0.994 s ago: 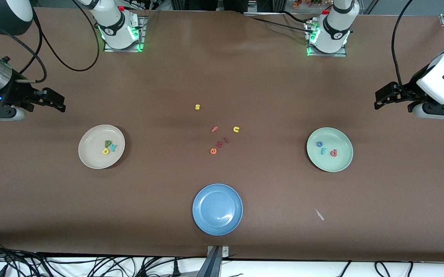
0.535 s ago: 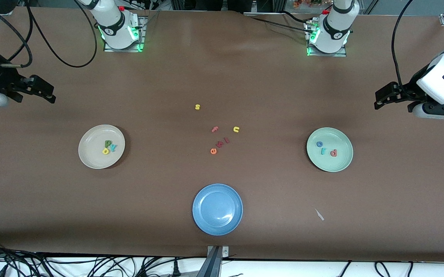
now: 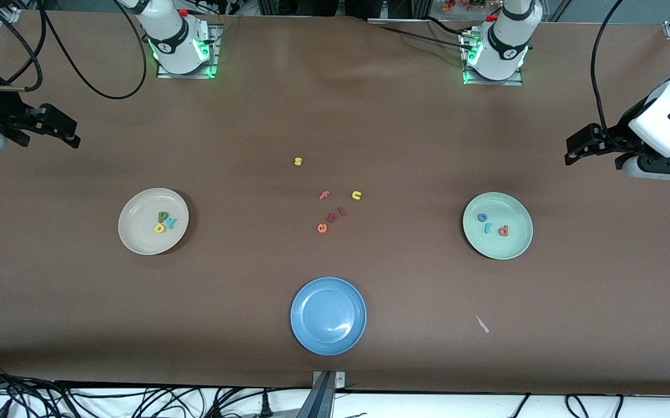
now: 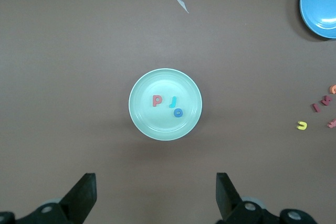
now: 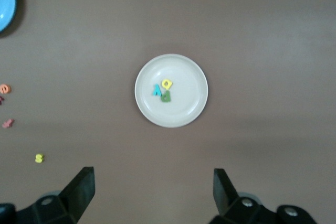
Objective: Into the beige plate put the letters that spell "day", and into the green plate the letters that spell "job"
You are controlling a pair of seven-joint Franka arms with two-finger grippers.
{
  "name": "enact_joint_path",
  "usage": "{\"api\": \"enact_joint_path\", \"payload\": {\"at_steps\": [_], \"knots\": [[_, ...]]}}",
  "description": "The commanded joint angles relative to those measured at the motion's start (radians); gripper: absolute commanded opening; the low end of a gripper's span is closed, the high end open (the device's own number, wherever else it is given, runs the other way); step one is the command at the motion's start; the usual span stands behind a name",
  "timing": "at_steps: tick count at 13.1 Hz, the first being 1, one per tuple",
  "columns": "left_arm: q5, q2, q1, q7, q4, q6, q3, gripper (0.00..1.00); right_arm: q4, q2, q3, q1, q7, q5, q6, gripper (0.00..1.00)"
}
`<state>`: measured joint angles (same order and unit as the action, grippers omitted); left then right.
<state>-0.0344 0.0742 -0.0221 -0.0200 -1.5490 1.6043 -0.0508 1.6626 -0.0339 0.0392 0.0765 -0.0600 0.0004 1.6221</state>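
The beige plate [image 3: 134, 239] lies toward the right arm's end of the table and holds the dark green "d" [image 3: 162, 216], yellow "a" [image 3: 159, 229] and teal "y" [image 3: 170, 222]. The green plate [image 3: 516, 245] lies toward the left arm's end with the blue "o" [image 3: 482, 217], teal "j" [image 3: 488, 228] and red "b" [image 3: 504, 230] in it. My right gripper [image 3: 72, 133] hangs open and empty high over bare table beside the beige plate [image 5: 186, 106]. My left gripper [image 3: 570, 151] waits open and empty over the table by the green plate [image 4: 144, 121].
A blue plate [image 3: 312, 337] with nothing in it sits nearest the front camera. Loose letters lie mid-table: yellow "s" [image 3: 298, 161], pink "f" [image 3: 324, 195], yellow "u" [image 3: 356, 195], orange "e" [image 3: 322, 228] and two red ones [image 3: 330, 218]. A white scrap [image 3: 482, 324] lies near the blue plate.
My right gripper has drawn back from the beige plate, toward the right arm's end of the table. The left arm and all the letters have stayed put.
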Motion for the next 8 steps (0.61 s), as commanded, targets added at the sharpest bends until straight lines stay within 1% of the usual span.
{"api": "enact_joint_path", "payload": {"at_steps": [1, 3, 5, 8], "knots": [[0.011, 0.009, 0.005, 0.018, 0.02, -0.007, -0.003, 1.0, -0.044, 0.015, -0.015, -0.018, 0.0, 0.012, -0.08, 1.0], [0.011, 0.009, 0.005, 0.02, 0.02, -0.007, -0.001, 1.0, -0.05, 0.025, -0.015, -0.018, 0.002, 0.015, -0.122, 1.0], [0.011, 0.009, 0.005, 0.018, 0.02, -0.007, -0.003, 1.0, -0.081, 0.043, -0.015, -0.017, 0.002, 0.012, -0.152, 1.0], [0.011, 0.009, 0.005, 0.02, 0.021, -0.007, -0.003, 1.0, -0.089, 0.048, -0.013, -0.017, 0.0, 0.004, -0.157, 1.0]]}}
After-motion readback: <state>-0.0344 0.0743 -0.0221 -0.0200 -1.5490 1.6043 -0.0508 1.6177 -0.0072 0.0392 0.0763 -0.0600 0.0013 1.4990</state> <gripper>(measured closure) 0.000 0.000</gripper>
